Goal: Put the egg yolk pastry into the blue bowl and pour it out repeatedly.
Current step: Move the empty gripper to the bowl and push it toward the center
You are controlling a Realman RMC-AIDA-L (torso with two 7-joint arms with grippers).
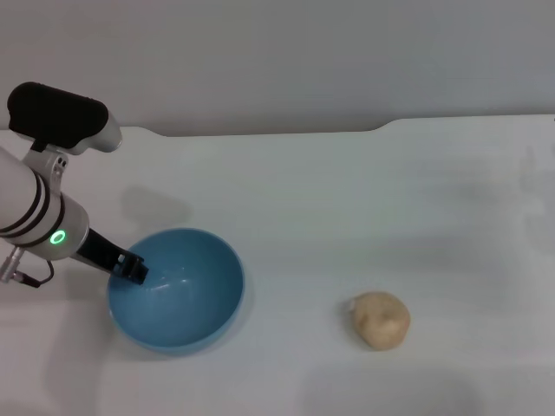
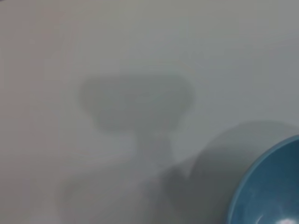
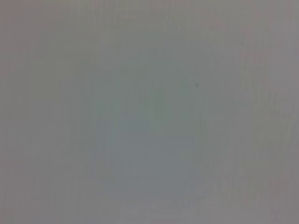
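The blue bowl (image 1: pixel 178 295) stands on the white table at the front left, and nothing lies inside it. My left gripper (image 1: pixel 130 267) reaches in from the left and is closing on the bowl's left rim, with one dark finger (image 1: pixel 134 269) showing inside the wall. The left wrist view catches only an arc of the blue bowl (image 2: pixel 268 189) and the arm's shadow. The egg yolk pastry (image 1: pixel 380 320), a small beige lumpy ball, rests on the table to the right of the bowl, well apart from it. My right gripper is out of view.
The white table (image 1: pixel 347 199) runs back to a grey wall, its far edge stepping up at the right. The right wrist view shows only a plain grey surface.
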